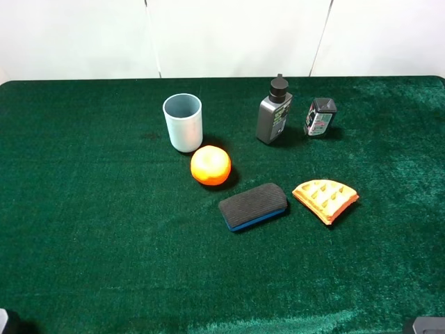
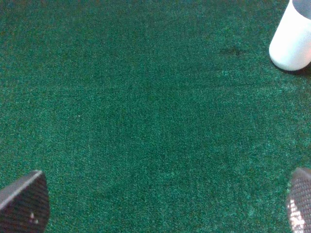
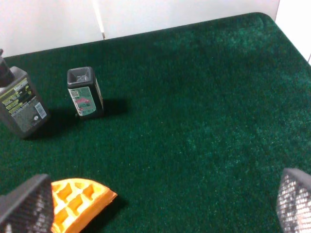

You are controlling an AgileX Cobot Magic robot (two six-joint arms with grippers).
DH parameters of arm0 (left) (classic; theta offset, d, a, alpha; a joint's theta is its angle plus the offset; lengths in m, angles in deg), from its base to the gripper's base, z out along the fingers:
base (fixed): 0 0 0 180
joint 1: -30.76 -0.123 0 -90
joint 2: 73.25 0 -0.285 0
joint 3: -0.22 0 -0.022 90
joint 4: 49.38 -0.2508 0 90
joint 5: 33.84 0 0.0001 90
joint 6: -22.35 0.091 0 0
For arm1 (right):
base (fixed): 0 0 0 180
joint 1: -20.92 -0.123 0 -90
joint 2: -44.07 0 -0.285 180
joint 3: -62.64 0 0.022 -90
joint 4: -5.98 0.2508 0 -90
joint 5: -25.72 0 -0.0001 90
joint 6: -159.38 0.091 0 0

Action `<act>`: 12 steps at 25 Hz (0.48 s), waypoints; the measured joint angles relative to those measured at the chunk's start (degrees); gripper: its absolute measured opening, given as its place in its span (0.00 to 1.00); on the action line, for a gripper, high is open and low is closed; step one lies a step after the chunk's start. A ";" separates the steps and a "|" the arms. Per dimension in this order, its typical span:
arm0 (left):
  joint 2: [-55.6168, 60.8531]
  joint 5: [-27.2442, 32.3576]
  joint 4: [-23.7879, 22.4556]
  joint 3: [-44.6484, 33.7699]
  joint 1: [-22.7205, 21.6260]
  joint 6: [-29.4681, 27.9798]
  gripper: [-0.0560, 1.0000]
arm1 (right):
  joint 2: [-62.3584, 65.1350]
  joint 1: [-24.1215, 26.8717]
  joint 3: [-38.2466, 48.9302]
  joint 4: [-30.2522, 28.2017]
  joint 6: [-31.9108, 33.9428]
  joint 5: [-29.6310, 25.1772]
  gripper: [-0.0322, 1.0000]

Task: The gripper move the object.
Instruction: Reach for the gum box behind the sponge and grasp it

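The small dark boxy container (image 1: 320,117) with black top stands upright just beside the grey black-capped bottle (image 1: 273,111). On the right gripper (image 3: 160,204) and left gripper (image 2: 163,201), jaws stand apart, empty. Risk: wide jaws clip the bottle, toppling either.

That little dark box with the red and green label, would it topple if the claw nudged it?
Probably, if pushed high: the small box stands upright on a narrow base on soft green carpet. Its flat sides look rigid, so they should hold firm when squeezed.
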 joint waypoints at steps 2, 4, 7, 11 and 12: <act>0.00 0.00 0.00 0.00 0.00 0.00 0.99 | 0.00 0.00 0.00 0.00 0.00 0.00 0.70; 0.00 0.00 0.00 0.00 0.00 0.00 0.99 | 0.00 0.00 0.00 0.00 0.00 0.00 0.70; 0.00 0.00 0.00 0.00 0.00 0.00 0.99 | 0.00 0.00 0.00 0.00 0.00 -0.01 0.70; 0.00 0.00 0.00 0.00 0.00 0.00 0.99 | 0.00 0.00 0.00 0.00 0.00 -0.01 0.70; 0.00 0.00 0.00 0.00 0.00 0.00 0.99 | 0.00 0.00 0.00 0.00 0.00 -0.01 0.70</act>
